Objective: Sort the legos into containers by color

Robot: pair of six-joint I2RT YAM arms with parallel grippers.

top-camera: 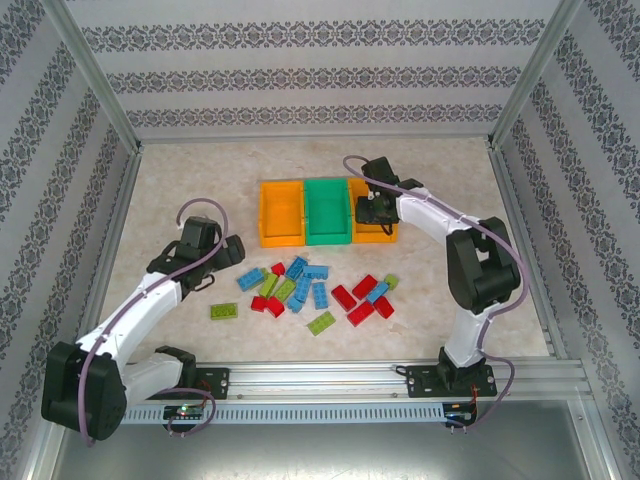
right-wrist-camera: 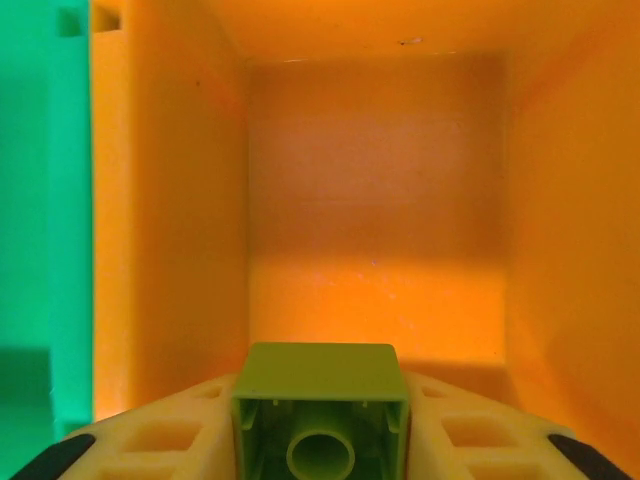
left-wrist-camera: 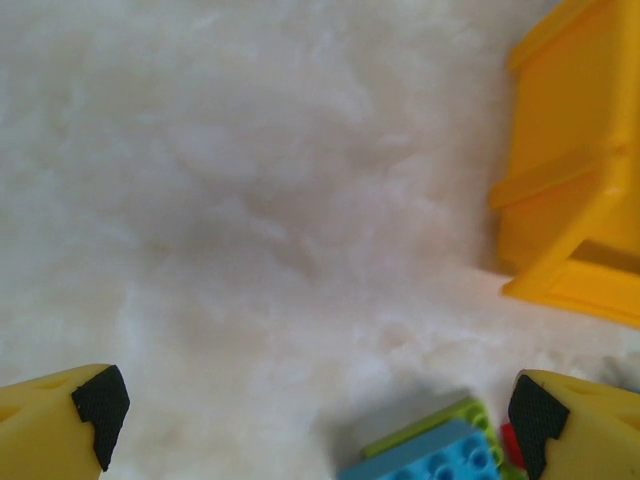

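Right tool (right-wrist-camera: 320, 452): nearly closed, both fingers pressed on the flat sides of one lime brick (right-wrist-camera: 320, 395); hollow underside and centre tube of the brick face the wrist camera. The brick hangs over the interior of the right orange bin (right-wrist-camera: 560, 250), not touching its floor; the green bin (top-camera: 328, 210) stands against it on the left, and the left orange bin (top-camera: 280, 212) beyond that.

Left tool (left-wrist-camera: 318, 418): fully spread, holding nothing, above the bench (top-camera: 200, 180) close to the left orange bin; a blue brick (left-wrist-camera: 430, 462) lies partly between its fingertips at the frame edge.

Loose bricks (top-camera: 310, 290) in blue, red and lime lie scattered on the bench, near the bins.

Handling, as judged: each brick is light, rigid and hollow; its walls are smooth and likely slippery, so light pressure should suffice. Take hold across two opposite flat sides, fingers square to the walls; avoid the studded top and corners, where a brick may twist or pop out. Bricks lying touching may need separating first.
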